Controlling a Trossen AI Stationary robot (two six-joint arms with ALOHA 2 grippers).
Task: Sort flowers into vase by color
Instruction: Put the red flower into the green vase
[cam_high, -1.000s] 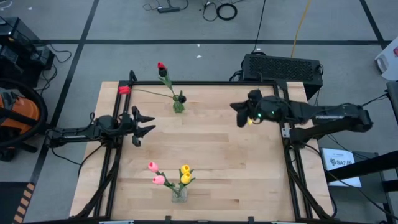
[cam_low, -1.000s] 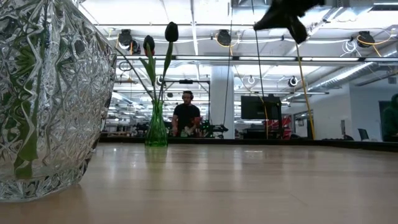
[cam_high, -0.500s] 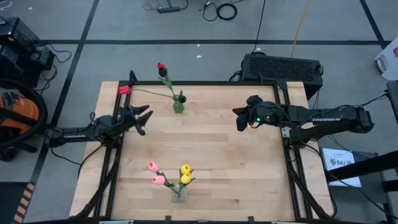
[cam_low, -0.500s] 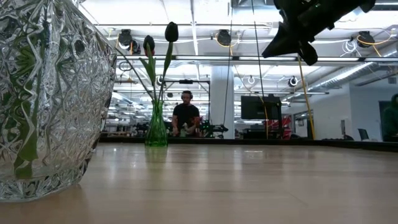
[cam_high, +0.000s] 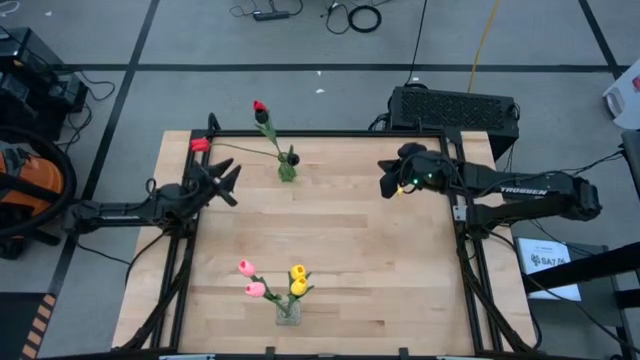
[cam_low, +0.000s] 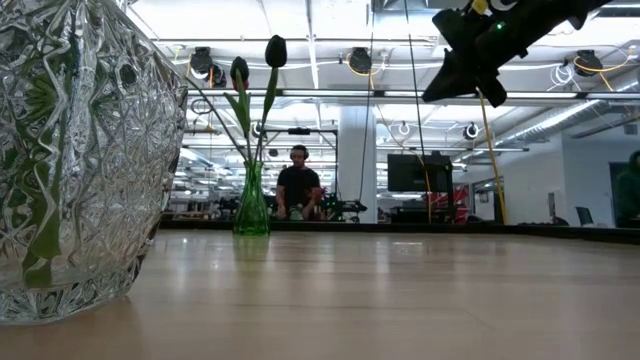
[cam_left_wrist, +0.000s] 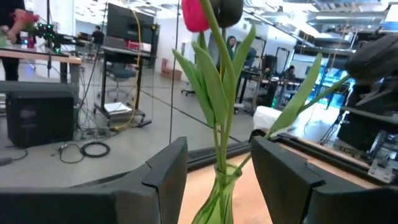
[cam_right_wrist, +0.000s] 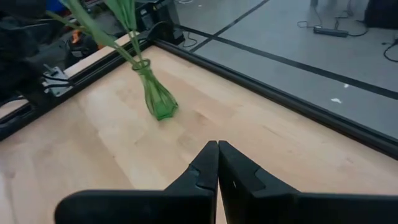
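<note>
Left gripper (cam_high: 228, 180) moved toward green vase (cam_high: 287, 171), upper centre, fingers spread; right gripper (cam_high: 386, 186) moved lower, fingers pressed together.

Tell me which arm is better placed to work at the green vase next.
Left, probably. The left gripper is open and aimed at the green vase, its stems framed between the jaws in the left wrist view. The right gripper is shut and sits farther from the vase.
</note>
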